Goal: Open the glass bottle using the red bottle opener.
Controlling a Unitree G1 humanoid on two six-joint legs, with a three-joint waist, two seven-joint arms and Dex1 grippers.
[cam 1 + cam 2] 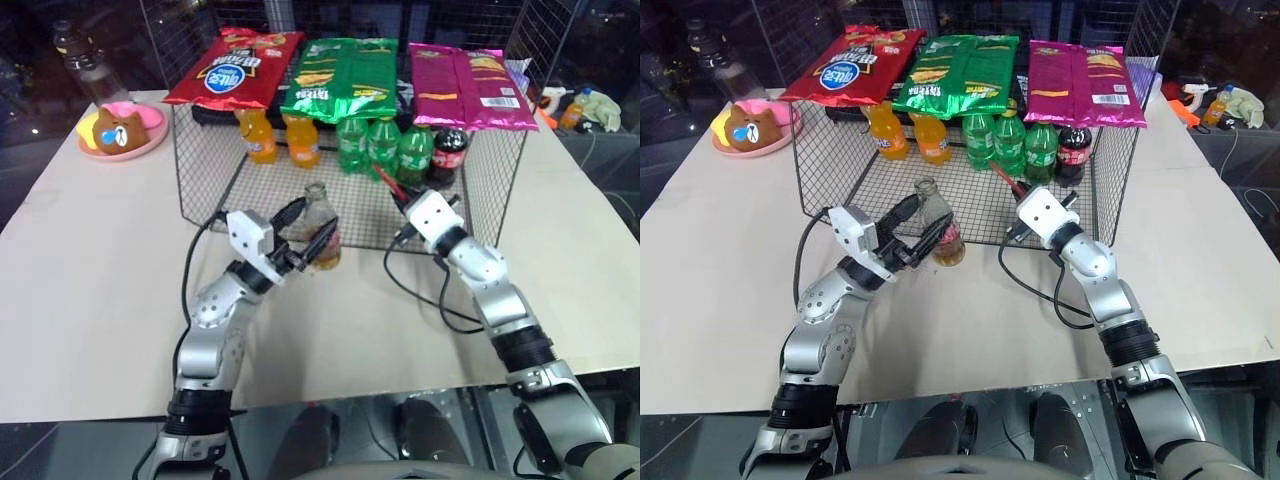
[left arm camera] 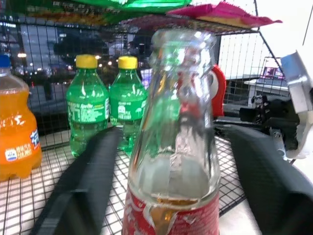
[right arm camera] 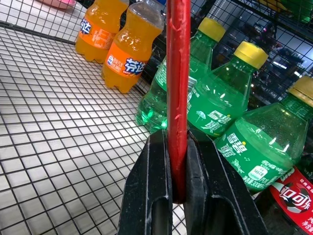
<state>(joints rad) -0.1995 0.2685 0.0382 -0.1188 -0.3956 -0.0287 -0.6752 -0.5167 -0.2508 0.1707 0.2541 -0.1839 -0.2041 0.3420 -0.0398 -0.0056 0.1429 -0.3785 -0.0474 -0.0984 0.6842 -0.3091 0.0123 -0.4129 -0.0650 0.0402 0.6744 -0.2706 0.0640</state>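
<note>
Glass bottle (image 1: 321,228) stands on the table (image 1: 90,250), before the wire basket (image 1: 205,150)

Pale tabletop (image 1: 90,270) under indoor light, dark surroundings beyond, grey floor below the near edge.

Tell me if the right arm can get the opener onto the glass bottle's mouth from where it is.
Probably yes. The right gripper is shut on the opener, and nothing stands between it and the bottle. The left gripper's fingers stand open either side of the bottle's body, leaving the mouth free, and no cap shows on it.

Glass bottle (image 1: 937,226): upright on table (image 1: 720,290), cap off, between parted fingers of left gripper (image 1: 923,228). Right gripper (image 1: 1012,193): clamps red bottle opener (image 1: 1002,176).
</note>
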